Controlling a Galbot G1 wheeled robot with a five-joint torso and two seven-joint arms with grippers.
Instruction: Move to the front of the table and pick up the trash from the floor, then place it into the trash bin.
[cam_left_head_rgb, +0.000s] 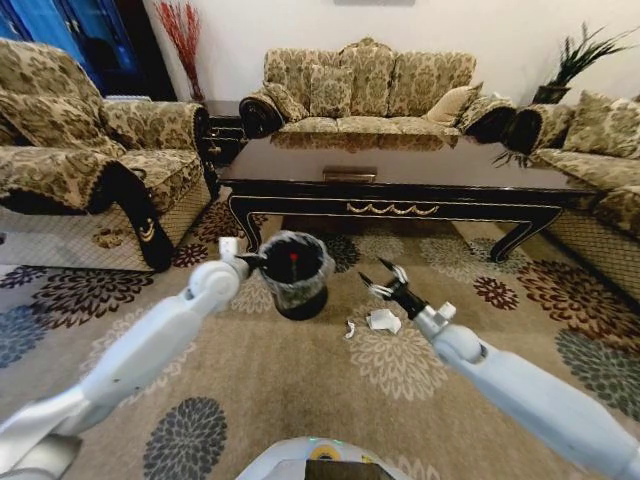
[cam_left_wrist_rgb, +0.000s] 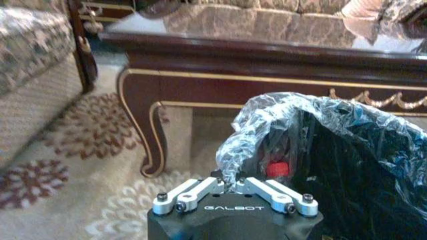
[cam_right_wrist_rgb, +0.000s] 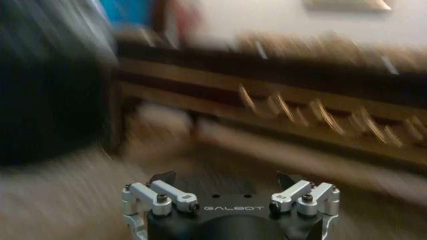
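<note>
The black trash bin (cam_left_head_rgb: 297, 285) with its crinkled plastic liner (cam_left_wrist_rgb: 267, 120) stands on the flowered carpet floor (cam_left_head_rgb: 300, 380) in front of the long dark table (cam_left_head_rgb: 400, 165). My left gripper (cam_left_head_rgb: 250, 262) is shut on the liner at the bin's rim (cam_left_wrist_rgb: 233, 181). A red cap (cam_left_wrist_rgb: 277, 169) shows inside the bin. Crumpled white paper trash (cam_left_head_rgb: 383, 320) lies on the floor right of the bin, with a small white scrap (cam_left_head_rgb: 349, 328) beside it. My right gripper (cam_left_head_rgb: 385, 280) moves open and empty well above the floor; its fingertips (cam_right_wrist_rgb: 163, 177) stand wide apart.
An armchair (cam_left_head_rgb: 90, 160) stands at the left, a sofa (cam_left_head_rgb: 370, 90) behind the table, and another sofa (cam_left_head_rgb: 600, 160) at the right. The table's curved leg (cam_left_wrist_rgb: 150, 145) is close behind the bin. Open carpet lies between me and the bin.
</note>
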